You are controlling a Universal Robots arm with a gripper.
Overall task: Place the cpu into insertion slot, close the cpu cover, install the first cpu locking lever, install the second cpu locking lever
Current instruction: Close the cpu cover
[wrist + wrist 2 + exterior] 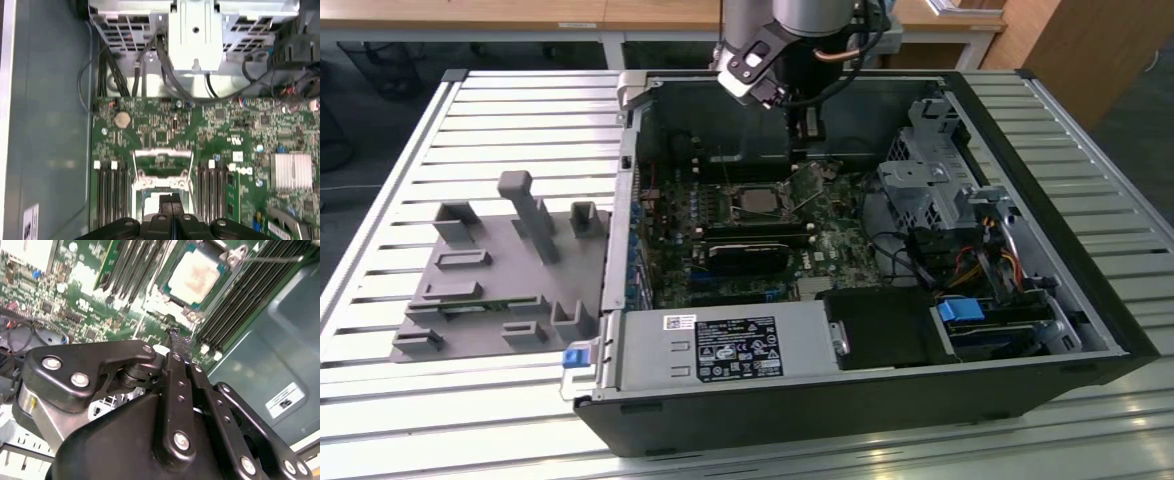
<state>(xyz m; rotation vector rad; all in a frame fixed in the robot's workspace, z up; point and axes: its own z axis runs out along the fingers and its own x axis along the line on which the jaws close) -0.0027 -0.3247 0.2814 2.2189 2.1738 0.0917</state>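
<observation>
Gripper (pixel 803 140): fingers pinched right together with nothing between them as far as I can see. It's hanging inside the open case (pixel 854 430), just above the socket area. Same deal in both wrist views (pixel 176 340) (pixel 170 200).
Cpu (pixel 195 275): already sitting flat in the slot (pixel 755 187). In the second wrist view the top looks pale silvery with a faint tan smudge in the middle and a thin green edge around it. From the exterior view it's just a dull dark-grey square (pixel 754 203).
Cover (pixel 163 150): not down. It's a thin silver frame and you can see green board through its window in the first wrist view. In the exterior view it's tipped up (pixel 809 182) just beside the slot, on the exterior view's right.
Lever (pixel 272 259): skinny wire rod sticking out past the slot's corner, over the black memory slots.
Counter (pixel 520 100): slatted metal, with the case lying on its side on top.
</observation>
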